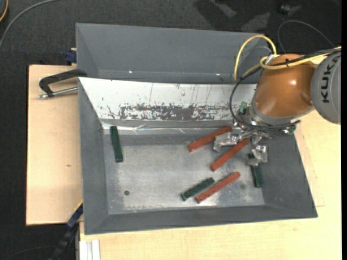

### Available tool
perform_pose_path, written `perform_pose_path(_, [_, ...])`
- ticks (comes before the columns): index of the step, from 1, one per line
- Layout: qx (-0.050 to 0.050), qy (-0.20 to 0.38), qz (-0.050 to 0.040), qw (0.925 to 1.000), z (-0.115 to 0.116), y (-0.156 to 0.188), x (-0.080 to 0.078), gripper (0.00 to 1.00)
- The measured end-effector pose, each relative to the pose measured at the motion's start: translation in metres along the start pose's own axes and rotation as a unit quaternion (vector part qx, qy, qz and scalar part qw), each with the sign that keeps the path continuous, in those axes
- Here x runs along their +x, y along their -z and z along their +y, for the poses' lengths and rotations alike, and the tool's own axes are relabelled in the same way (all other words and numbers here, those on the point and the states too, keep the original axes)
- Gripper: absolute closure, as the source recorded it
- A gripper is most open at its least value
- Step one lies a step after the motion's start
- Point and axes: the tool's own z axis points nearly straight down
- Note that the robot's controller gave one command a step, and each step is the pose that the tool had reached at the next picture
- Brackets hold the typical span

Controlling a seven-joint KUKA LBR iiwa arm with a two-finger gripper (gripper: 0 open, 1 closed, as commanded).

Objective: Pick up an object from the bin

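My gripper (242, 148) is in the right part of the bin, below the orange dome, and stands open. Its two metal fingertips (224, 142) lie on either side of a red bar (226, 157) that runs diagonally under it. Whether they touch the bar I cannot tell. A second red bar (205, 141) lies just to the left, its right end under the gripper. A short dark green bar (256, 177) lies directly below the right fingertip, close to the right wall.
Toward the front of the bin lie a third red bar (218, 187) and a green bar (197, 189), side by side. Another green bar (116, 143) lies alone at the far left. The arm and its cables reach in over the right rim.
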Motion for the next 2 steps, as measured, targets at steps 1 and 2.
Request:
perform_pose_path(1, [-0.003, 0.021, -0.0001, 0.9998, 0.0667, 0.0, -0.0183, 0.0])
perform_pose_path(2, [0.001, 0.018, -0.0008, 0.9998, 0.0619, 0.0009, -0.0166, 1.0])
